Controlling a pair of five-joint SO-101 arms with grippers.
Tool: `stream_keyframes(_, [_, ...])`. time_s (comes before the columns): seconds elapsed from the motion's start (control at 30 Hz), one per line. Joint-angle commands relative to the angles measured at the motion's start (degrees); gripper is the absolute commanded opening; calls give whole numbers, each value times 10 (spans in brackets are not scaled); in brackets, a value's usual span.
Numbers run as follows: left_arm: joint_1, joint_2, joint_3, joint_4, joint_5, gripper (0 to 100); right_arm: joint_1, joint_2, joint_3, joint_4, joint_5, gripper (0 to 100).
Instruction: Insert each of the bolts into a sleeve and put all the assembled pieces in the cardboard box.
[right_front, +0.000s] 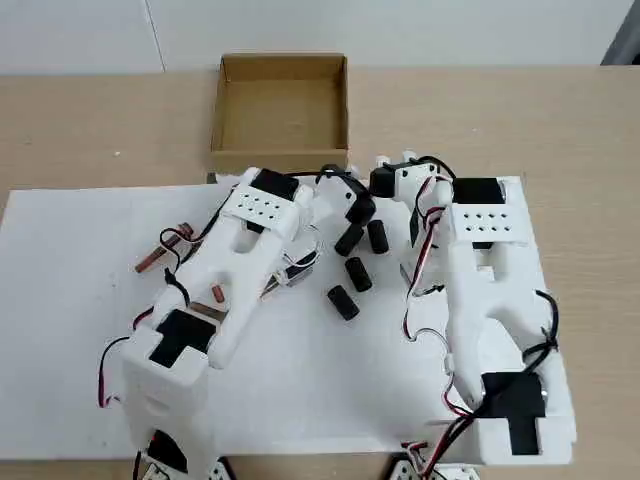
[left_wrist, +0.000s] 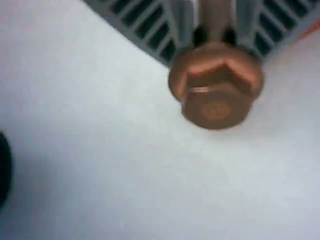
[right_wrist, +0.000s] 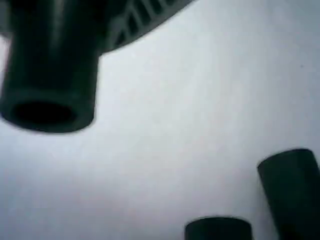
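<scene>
Pinching bolt (left_wrist: 216, 90), left pincer (left_wrist: 215, 22)

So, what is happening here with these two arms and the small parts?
Two robot arms are in the middle of an assembly job. The left gripper is shut on a copper bolt, held by its shaft. The right gripper is shut on a black sleeve whose open end shows nothing inside, so the two are not yet joined. More sleeves and bolts lie loose on the white sheet, and the cardboard box stands at the sheet's far edge.
</scene>
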Motion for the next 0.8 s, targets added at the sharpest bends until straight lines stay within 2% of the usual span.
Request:
stream_keyframes(0.0, [-3, -4, -13, -6, -4, 39, -3, -33, -3, -1, -9, 8])
stream_keyframes(0.17, [-1, -9, -20, 0, -4, 11, -4, -34, -4, 0, -9, 8])
stream_keyframes(0.23, [-1, -28, -38, 28, -4, 6, -4, -44, -4, 1, -9, 7])
stream_keyframes(0.63, [0, -142, -126, 112, 4, 6, -33, -192, -3, 37, -24, 4])
stream_keyframes(0.67, [0, -148, -131, 117, 24, 6, -33, -198, -3, 44, -24, 4])
stream_keyframes(0.77, [-2, -165, -153, 120, 145, 6, -33, -217, -3, 63, -25, 4])
